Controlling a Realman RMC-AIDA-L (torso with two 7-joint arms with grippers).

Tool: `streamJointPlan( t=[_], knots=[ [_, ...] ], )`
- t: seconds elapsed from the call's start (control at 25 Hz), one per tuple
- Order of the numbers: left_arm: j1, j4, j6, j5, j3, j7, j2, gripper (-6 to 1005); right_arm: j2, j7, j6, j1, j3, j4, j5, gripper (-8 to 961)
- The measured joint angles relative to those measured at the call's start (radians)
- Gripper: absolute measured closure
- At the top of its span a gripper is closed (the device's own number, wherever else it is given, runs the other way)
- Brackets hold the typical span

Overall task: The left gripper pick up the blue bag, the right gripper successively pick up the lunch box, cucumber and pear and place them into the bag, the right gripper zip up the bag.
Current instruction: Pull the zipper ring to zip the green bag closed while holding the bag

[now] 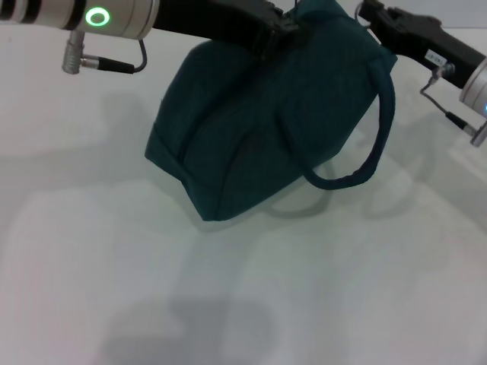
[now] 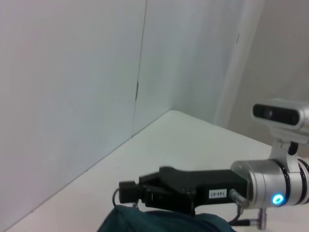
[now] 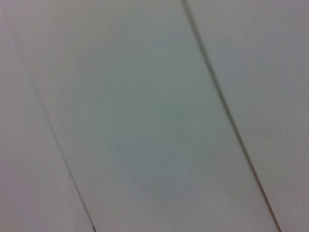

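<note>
The blue bag [image 1: 259, 129] hangs tilted above the white table [image 1: 91, 251], its shadow below it. One loop handle [image 1: 383, 129] dangles on the right. My left gripper [image 1: 280, 29] reaches in from the upper left and is shut on the bag's top. My right gripper [image 1: 370, 14] is at the bag's top right corner. In the left wrist view it [image 2: 129, 191] lies just over the bag's top edge [image 2: 159, 223]. The lunch box, cucumber and pear are out of view. The right wrist view shows only blank wall panels.
The white table spreads in front of and beside the bag. Its far edge meets pale wall panels [image 2: 72, 72]. Cables hang off both wrists [image 1: 106, 65].
</note>
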Motion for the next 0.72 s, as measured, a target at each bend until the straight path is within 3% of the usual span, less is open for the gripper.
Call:
streamJointPlan(
  t=[0.72],
  knots=[
    [0.024, -0.023, -0.044, -0.004, -0.002, 0.035, -0.003, 956, -0.006, 0.069, -0.007, -0.009, -0.001, 0.05, 0.047, 945]
  ],
)
